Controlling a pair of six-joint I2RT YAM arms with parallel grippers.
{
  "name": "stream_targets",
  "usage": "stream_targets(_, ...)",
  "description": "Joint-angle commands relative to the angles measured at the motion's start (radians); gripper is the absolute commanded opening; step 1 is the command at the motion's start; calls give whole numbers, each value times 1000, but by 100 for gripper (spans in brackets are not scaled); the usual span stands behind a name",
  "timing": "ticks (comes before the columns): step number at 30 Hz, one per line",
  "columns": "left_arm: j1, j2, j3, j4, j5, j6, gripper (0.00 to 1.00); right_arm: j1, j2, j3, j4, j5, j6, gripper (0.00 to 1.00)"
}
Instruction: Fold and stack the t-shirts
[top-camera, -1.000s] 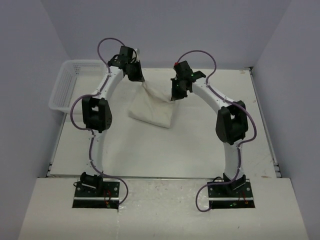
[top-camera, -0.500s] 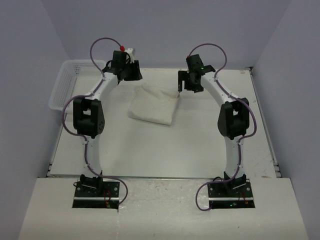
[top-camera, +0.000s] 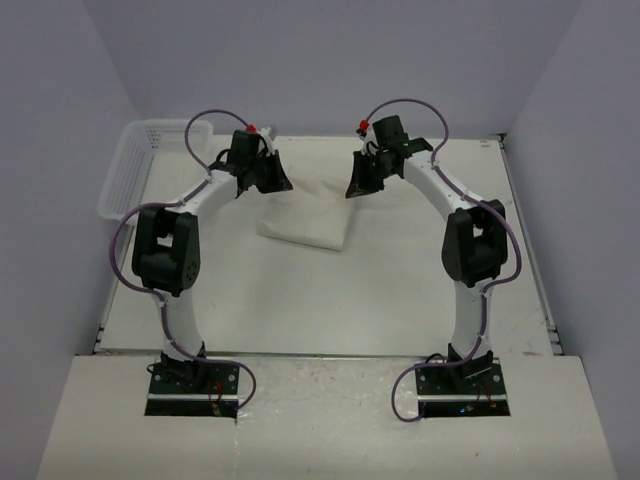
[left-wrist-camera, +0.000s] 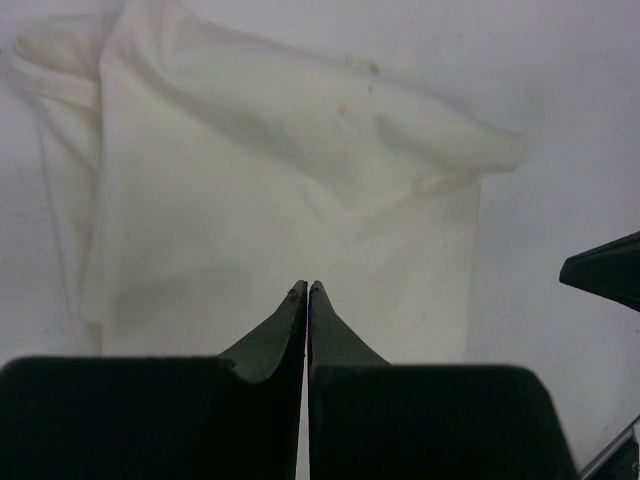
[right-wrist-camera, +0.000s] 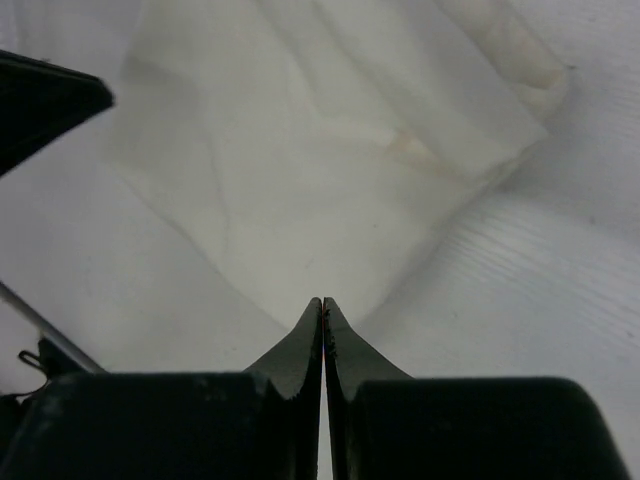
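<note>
Grippers shut over folded t-shirt

Bases of both arms sit bolted at the near edge of the table (top-camera: 300, 300), purple cables looping from each. From there the arms arch up and inward, elbows pushed outward, wrists bent down toward the table's far middle. Seen from its wrist camera, the left gripper (left-wrist-camera: 307, 288) has its fingers pressed tip to tip with nothing between them. The right gripper (right-wrist-camera: 322, 303) is likewise closed and empty.

Each hangs at a far corner of the t-shirt (top-camera: 303, 218), a cream folded rectangle lying flat between the arms. The tips do not touch the cloth. From overhead, the black gripper bodies cover the shirt's far corners. In both wrist views the fingers hide a strip of its edge, and the other gripper shows only as a dark wedge cut off at the frame's side. How many layers the fold holds is unclear.

A white mesh basket (top-camera: 130, 170) stands at the far left corner, its right rim crossed by the left arm's cable
</note>
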Motion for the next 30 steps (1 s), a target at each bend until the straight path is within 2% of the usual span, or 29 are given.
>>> stream_targets(1, -3, -6, -43, 64, 77, -46, 0, 10, 23, 23, 71, -309, 50, 0)
stream_targets(6, 5, 5, -35, 32, 31, -12, 0, 19, 29, -58, 156, -427, 73, 0)
stream_targets(11, 5, 14, -61, -17, -30, -52, 0, 28, 98, -42, 130, -475, 94, 0)
stream_targets(15, 5, -6, -122, -59, -134, -79, 0, 32, 136, -46, 93, -426, 114, 0)
stream_targets(21, 5, 48, -161, -166, -239, -116, 0, 65, 170, -88, 35, -218, 146, 0)
stream_targets(25, 3, 82, -182, -231, -259, -136, 0, 81, 150, -168, 50, -138, 182, 0)
stream_targets(30, -4, 27, -318, -228, -263, -147, 0, 99, 103, -259, 47, -36, 226, 0)
